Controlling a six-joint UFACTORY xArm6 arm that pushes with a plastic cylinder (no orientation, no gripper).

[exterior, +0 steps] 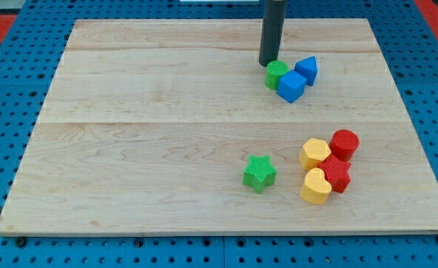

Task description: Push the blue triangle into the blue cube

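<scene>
The blue cube (291,86) sits at the view's upper right of the wooden board (129,134). The blue triangle (307,69) lies just above and to the right of it, touching or nearly touching it. A green cylinder (276,74) rests against the cube's left side. My tip (268,63) is at the end of the dark rod, just above and left of the green cylinder, to the left of the blue triangle.
A green star (259,173) lies at the lower middle. To its right is a cluster: a yellow hexagon (315,153), a red cylinder (345,143), a red star-like block (337,174) and a yellow heart (316,187). A blue pegboard (10,89) surrounds the board.
</scene>
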